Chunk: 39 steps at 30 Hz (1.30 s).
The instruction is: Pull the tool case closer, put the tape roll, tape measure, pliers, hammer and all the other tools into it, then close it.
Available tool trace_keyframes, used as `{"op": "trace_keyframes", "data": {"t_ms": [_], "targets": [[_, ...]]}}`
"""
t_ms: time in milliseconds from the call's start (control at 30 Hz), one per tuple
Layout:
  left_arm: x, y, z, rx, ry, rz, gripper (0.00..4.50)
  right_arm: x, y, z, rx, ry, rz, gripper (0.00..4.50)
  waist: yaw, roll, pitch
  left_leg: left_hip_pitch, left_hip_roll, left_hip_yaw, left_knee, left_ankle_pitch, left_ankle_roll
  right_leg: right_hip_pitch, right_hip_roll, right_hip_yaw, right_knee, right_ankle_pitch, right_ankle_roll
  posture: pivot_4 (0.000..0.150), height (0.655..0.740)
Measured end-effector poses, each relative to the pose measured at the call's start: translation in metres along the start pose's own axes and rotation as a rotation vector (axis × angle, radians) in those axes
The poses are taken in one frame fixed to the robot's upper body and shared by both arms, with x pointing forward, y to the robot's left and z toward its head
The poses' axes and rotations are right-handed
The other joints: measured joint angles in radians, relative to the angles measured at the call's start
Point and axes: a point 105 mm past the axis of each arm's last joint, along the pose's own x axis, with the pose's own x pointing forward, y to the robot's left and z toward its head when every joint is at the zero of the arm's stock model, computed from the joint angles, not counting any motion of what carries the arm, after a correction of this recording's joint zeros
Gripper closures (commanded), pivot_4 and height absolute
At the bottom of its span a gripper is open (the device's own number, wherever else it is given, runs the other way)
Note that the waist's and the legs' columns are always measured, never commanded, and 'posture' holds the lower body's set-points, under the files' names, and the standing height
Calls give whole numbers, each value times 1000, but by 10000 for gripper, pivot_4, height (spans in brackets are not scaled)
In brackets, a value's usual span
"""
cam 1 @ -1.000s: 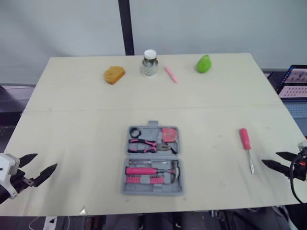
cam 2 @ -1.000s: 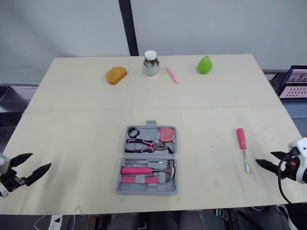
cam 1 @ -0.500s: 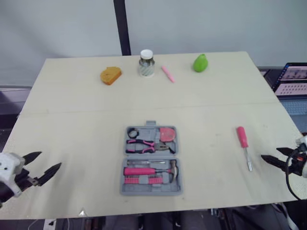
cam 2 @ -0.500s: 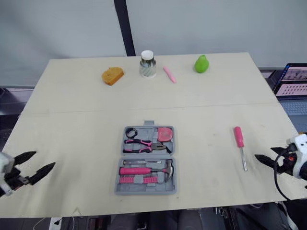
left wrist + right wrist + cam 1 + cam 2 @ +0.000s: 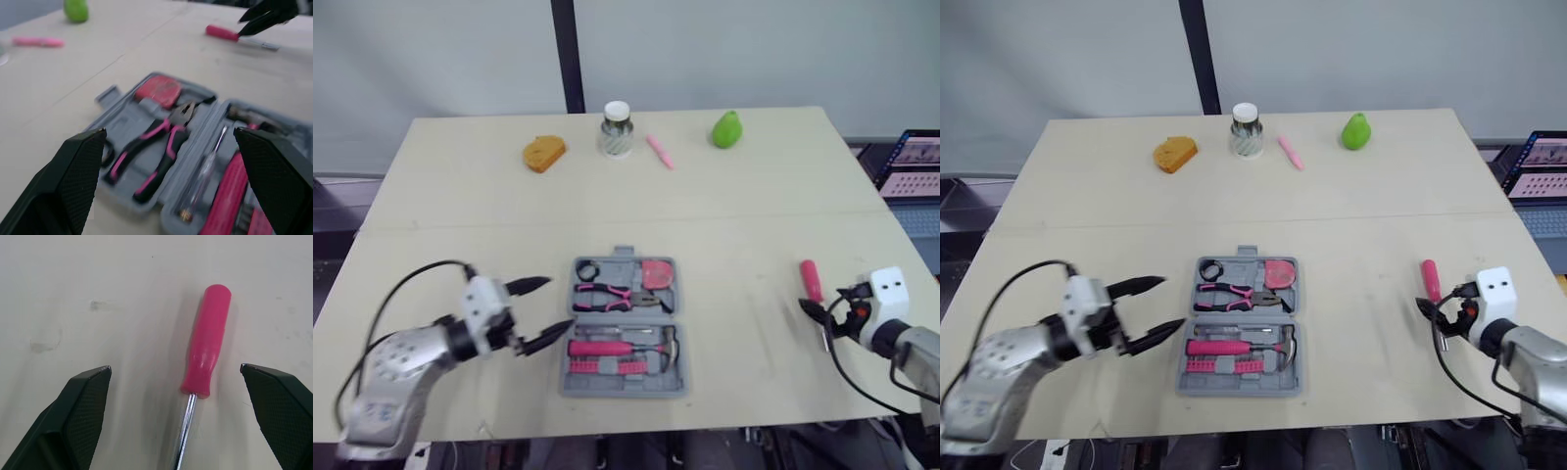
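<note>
Two pincers spread wide, neither holding anything.
To lift well, the right gripper (image 5: 174, 366) should likely centre on the pink handle of the screwdriver (image 5: 208, 338), which lay between its open fingers, then drop and close. The left gripper (image 5: 558, 304), equally spread, hovered just beside the open case (image 5: 570, 377) near the table's (image 5: 460, 196) front, with the screwdriver well to its right.

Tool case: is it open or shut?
Open: the tool case lies spread flat, with the pliers and hammer visible inside.
</note>
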Motion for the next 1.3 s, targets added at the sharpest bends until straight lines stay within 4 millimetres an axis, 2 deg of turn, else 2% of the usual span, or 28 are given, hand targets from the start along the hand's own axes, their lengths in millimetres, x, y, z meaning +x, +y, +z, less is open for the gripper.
{"op": "trace_keyframes", "data": {"t_ms": [67, 233, 367, 867, 1300], "targets": [[19, -7, 8, 13, -47, -56, 0, 4, 2, -1, 19, -7, -41, 378, 4, 0, 0, 0, 0, 1, 0, 0, 0, -1, 1, 1, 0, 0, 0, 1500, 7400], [51, -14, 25, 39, -147, -132, 0, 14, 0, 3, 32, -23, -130, 378, 8, 0, 0, 0, 0, 6, 0, 1, 1, -4, 1, 5, 2, 0, 0, 1500, 7400], [65, -20, 32, 42, -195, -159, 0, 19, 0, 2, 40, -18, -158, 378, 8, 0, 0, 0, 1, 7, 0, 1, 1, -6, 2, 7, 3, 0, 0, 1500, 7400], [68, -21, 28, 57, -193, -160, 0, 27, 6, -7, 101, 10, -156, 378, 8, 0, 0, 1, 1, 11, 0, 1, 2, -7, 3, 12, 4, 0, 1, 1500, 7400], [69, -20, 28, 66, -193, -168, 0, 21, 2, -15, 206, 18, -173, 378, 10, 0, 0, 1, 1, 11, 0, 1, 2, -7, 3, 13, 4, 1, 1, 1500, 7400]]}}
